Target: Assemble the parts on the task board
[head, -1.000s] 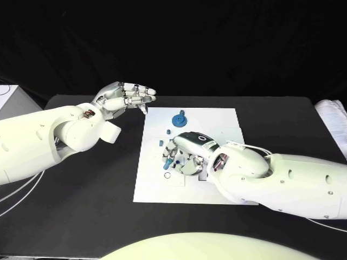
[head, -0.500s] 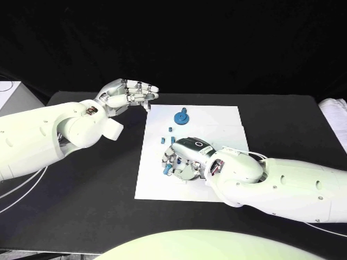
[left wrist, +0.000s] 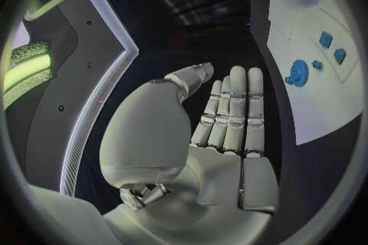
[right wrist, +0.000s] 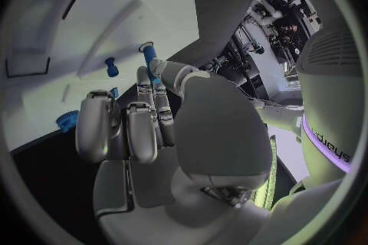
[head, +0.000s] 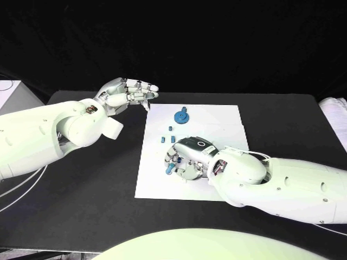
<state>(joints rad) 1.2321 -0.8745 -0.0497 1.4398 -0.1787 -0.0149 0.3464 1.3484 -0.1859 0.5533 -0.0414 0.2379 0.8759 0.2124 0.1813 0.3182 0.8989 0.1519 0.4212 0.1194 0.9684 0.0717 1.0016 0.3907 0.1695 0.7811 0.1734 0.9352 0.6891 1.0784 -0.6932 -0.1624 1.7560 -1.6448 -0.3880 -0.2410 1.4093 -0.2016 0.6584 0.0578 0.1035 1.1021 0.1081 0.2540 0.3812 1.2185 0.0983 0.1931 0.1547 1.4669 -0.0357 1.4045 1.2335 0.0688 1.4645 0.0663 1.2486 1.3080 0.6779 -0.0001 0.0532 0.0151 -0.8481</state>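
The white task board lies in the middle of the black table. My right hand hovers low over the board's middle and pinches a blue peg between thumb and a finger; the right wrist view has the peg upright at the fingertips. A blue round part and small blue pieces lie farther back on the board. My left hand hangs above the table beside the board's far left corner. It holds nothing, and its fingers are stretched out side by side.
A white box with a cable stands at the table's far left. A white ribbed object lies at the right edge. Bare black table surrounds the board on the near left.
My right hand has slid a little toward the near side of the board with the blue peg. The left hand has stayed nearly still.
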